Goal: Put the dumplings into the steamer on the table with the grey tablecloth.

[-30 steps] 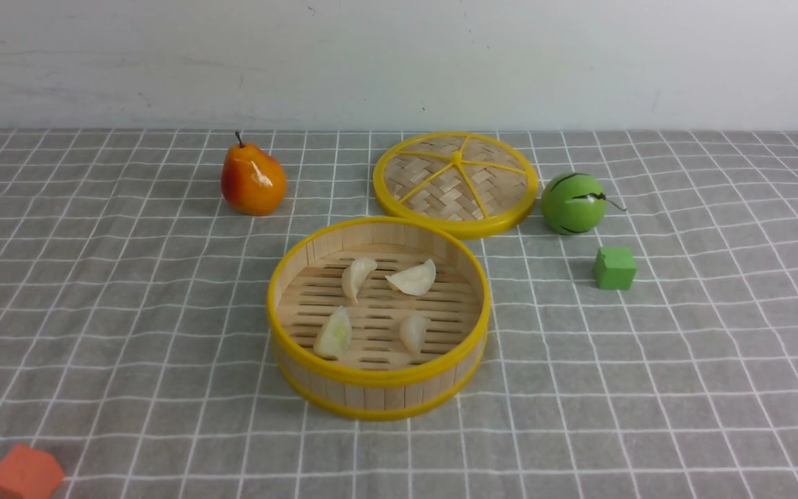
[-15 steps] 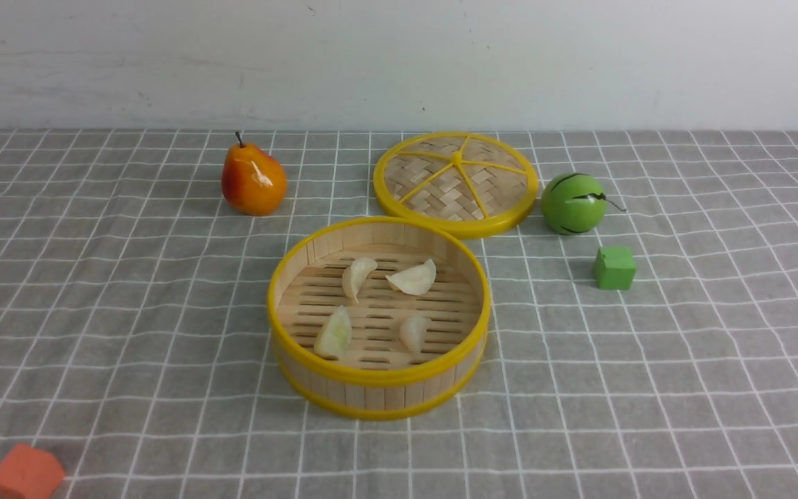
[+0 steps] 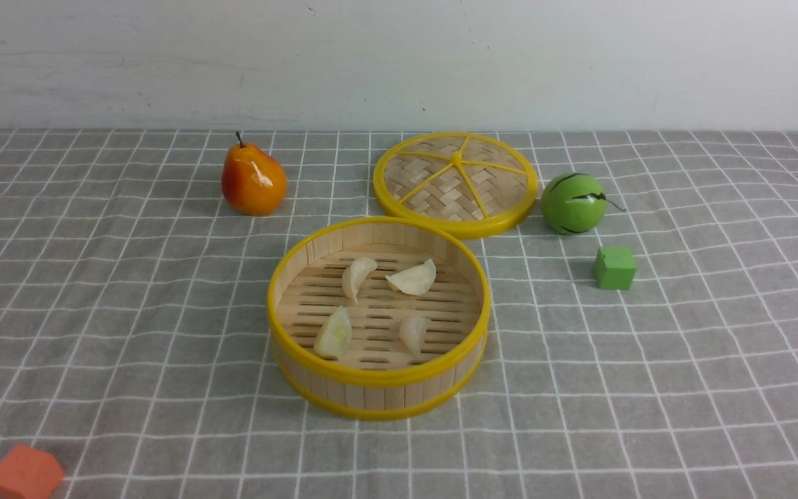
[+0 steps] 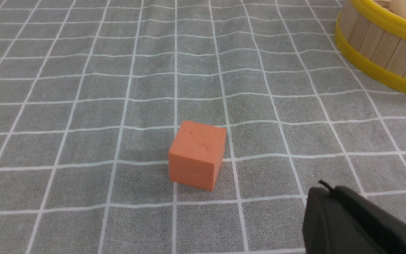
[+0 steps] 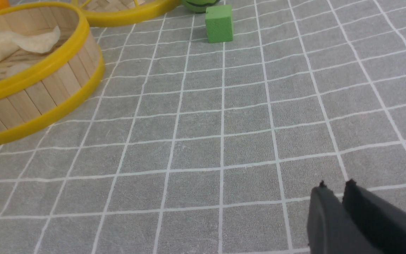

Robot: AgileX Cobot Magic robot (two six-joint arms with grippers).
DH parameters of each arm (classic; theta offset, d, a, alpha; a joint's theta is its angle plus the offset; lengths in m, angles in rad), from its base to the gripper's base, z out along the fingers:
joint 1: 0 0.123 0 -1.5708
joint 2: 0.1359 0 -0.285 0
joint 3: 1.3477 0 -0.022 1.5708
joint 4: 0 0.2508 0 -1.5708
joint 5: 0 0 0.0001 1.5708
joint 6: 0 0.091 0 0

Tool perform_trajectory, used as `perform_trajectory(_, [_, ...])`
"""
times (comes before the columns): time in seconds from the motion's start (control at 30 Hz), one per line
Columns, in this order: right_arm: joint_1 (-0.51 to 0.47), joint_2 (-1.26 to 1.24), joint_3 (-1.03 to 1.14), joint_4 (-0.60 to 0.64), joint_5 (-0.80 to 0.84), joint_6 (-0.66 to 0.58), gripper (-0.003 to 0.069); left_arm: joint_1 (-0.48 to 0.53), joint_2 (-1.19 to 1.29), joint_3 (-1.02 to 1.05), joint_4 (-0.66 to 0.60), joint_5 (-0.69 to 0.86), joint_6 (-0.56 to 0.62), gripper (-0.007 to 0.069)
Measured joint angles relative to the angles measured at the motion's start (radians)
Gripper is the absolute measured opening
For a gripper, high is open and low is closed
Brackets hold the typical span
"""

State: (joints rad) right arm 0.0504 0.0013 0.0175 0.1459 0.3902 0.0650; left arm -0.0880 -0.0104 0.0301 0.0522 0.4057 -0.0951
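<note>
The steamer (image 3: pixel 378 378) stands on the grey tablecloth (image 3: pixel 94 291) in the middle of the front view. Several whitish dumplings lie on its slatted floor: one at the back left (image 3: pixel 356 276), one at the back right (image 3: pixel 413 278), one at the front right (image 3: pixel 413 333), and a pale green-tinged one at the front left (image 3: pixel 334 334). Neither gripper shows in the front view. My left gripper (image 4: pixel 324 188) is shut and empty, low over the cloth, with the steamer (image 4: pixel 382 53) far off. My right gripper (image 5: pixel 335 187) is shut and empty over bare cloth, away from the steamer (image 5: pixel 37 95).
The flat woven lid (image 3: pixel 456 181) lies behind the steamer. A pear (image 3: pixel 252 180) stands at the back left, a green ball (image 3: pixel 572 203) and a green cube (image 3: pixel 614 267) at the right. An orange cube (image 3: pixel 25 473) sits at the front left, close to my left gripper (image 4: pixel 196 153).
</note>
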Motion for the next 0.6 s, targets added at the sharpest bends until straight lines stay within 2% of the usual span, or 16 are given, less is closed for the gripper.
perform_trajectory(0.6, [0.0, 0.0, 0.0, 0.0, 0.0, 0.0, 0.0097, 0.0, 0.0, 0.0, 0.0, 0.0, 0.0, -0.0014])
